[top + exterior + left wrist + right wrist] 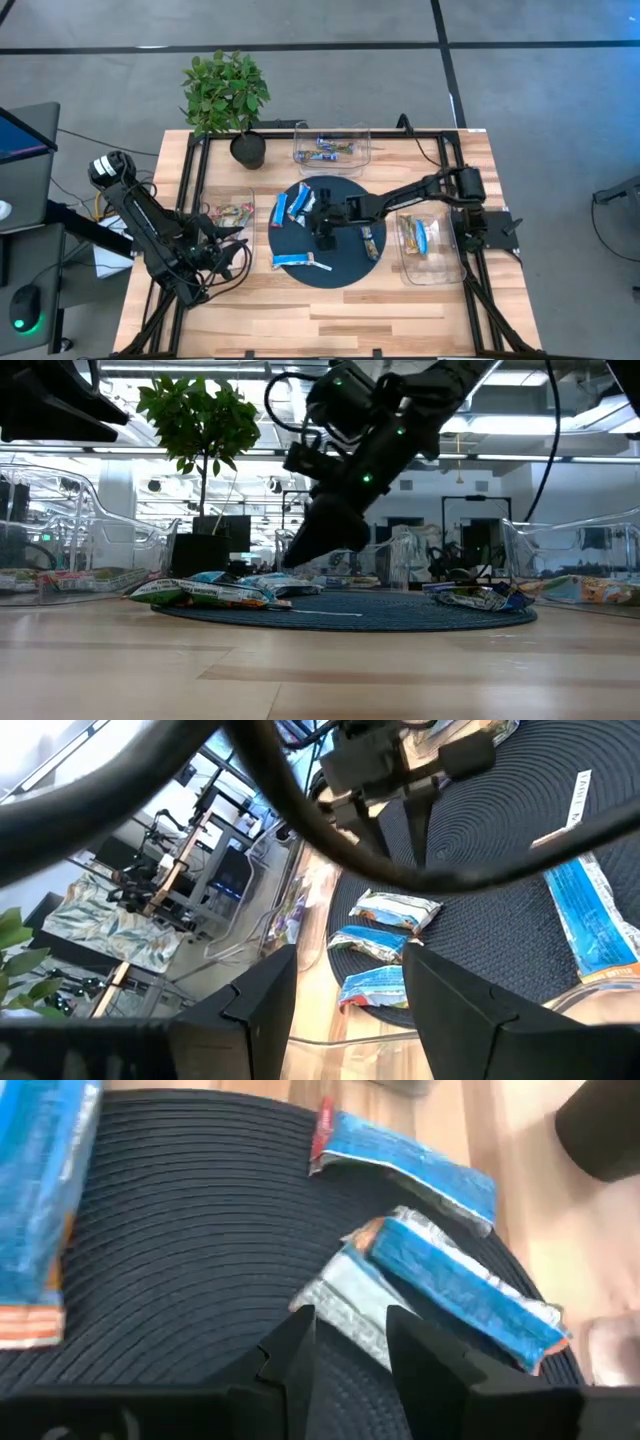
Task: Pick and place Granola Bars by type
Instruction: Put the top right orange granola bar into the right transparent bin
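On the near side of the round dark ribbed mat (pixel 335 262) on the wooden desk (pixel 330 320) lies one glossy blue-and-white granola bar (pixel 295 260). The left tool (pixel 232 258) waits at the desk's left, fingers parted, empty. The right tool (pixel 322 226) hovers over mid-mat with fingers apart, holding nothing, near two more blue bars (pixel 455 1285). Farther back, a clear plastic bin (pixel 331 147) holds bars beside a potted green plant (pixel 226 95).
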`<move>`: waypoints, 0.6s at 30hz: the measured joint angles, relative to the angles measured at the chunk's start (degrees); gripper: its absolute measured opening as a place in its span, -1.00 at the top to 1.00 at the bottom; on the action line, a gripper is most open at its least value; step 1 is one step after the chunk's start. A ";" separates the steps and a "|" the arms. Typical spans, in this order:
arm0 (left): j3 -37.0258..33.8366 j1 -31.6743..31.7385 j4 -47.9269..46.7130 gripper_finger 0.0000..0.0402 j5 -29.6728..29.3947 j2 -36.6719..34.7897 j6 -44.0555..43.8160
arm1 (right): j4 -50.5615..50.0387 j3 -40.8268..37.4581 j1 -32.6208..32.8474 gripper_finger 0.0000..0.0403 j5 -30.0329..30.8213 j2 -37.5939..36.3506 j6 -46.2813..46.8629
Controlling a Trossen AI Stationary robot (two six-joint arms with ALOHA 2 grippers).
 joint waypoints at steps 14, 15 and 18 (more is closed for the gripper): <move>0.00 0.00 -0.12 0.11 -0.08 0.00 -0.59 | -5.48 6.48 -1.93 0.03 -0.12 3.58 -2.41; 0.00 0.00 -0.11 0.11 -0.08 0.00 -0.59 | -4.49 6.77 -1.96 -0.03 -0.13 3.82 -2.51; 0.00 0.00 -0.33 0.11 -0.14 0.00 -0.61 | -4.89 6.95 -1.89 -0.17 -0.17 3.98 -3.85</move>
